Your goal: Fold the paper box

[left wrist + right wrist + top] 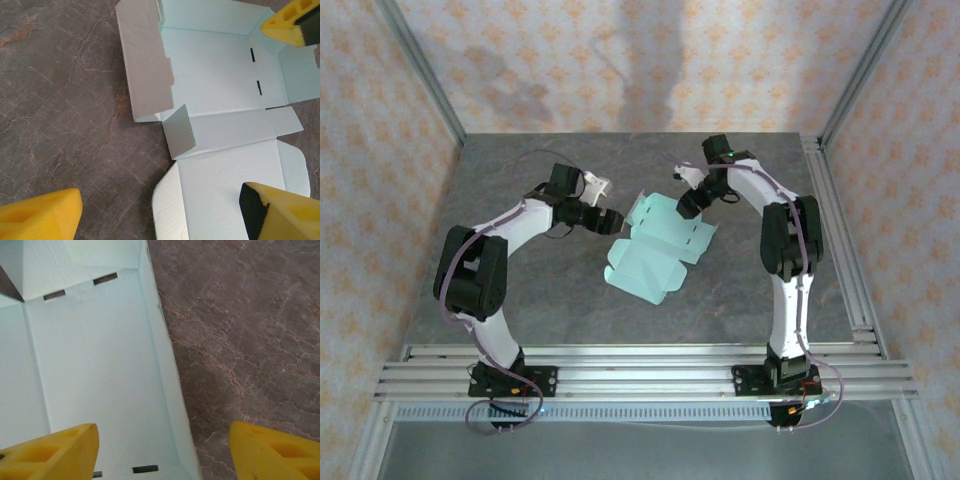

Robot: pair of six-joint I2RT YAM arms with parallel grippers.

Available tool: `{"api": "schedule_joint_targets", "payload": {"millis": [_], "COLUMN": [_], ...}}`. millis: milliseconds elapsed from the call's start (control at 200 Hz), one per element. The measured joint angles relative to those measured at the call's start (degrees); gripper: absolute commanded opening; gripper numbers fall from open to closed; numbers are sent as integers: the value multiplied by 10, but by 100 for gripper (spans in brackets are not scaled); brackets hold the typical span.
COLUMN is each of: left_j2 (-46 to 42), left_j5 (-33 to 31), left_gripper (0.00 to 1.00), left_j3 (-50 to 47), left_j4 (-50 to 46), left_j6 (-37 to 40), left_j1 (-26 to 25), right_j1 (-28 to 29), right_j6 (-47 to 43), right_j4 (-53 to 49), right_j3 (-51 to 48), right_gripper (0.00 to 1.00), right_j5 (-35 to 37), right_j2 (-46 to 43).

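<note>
Between the left gripper's (161, 200) yellow wedge fingers (42, 215), spread wide and holding nothing, we see a rounded corner of the box (220, 85). It is a pale mint card sheet lying on the table (60, 100). One finger hangs over bare table, the other over a broad panel. From this wrist the sheet is cut off at the top, right and lower edges. Beyond the fingers two flaps (145, 60) stand up and show a grey, shaded face, and two short dark slits (252, 54) cut the middle panel.

Between the right gripper's (164, 432) fingers (50, 455), also wide apart and empty, runs a narrow side flap. We cannot tell whether it stands up or lies flat. One finger hangs over the smooth panel inside that flap, the other over the table outside it. More slits lie near the fingers and at the far fold. The sheet runs out of this view at the top and left.

From above, the box lies between the two grippers, with the left fingers just beside its edge. The right arm's dark wrist covers its own fingers and part of the far edge, so we cannot judge contact there. The table is matte grey-brown with a stone look and fine pale veins.
</note>
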Motion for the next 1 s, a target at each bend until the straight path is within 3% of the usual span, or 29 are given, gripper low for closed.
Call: {"api": "schedule_joint_targets", "payload": {"millis": [375, 500, 756, 1001], "left_j2": [-6, -6, -6, -6], "left_j5": [-2, -3, -3, -3], "left_gripper": [84, 84, 84, 84], "left_j3": [-4, -5, -5, -5], "left_j4": [1, 1, 1, 1], "left_j6": [0, 0, 1, 4], "left_j1": [0, 0, 0, 0], "right_j1": [-5, -5, -5, -5], "right_j6": [-45, -48, -51, -52], "right_j4": [-87, -95, -95, -87], "right_j3": [60, 74, 85, 85], "right_gripper": [45, 42, 26, 28], "right_j5": [-24, -30, -30, -28], "right_j2": [64, 74, 75, 81]}}
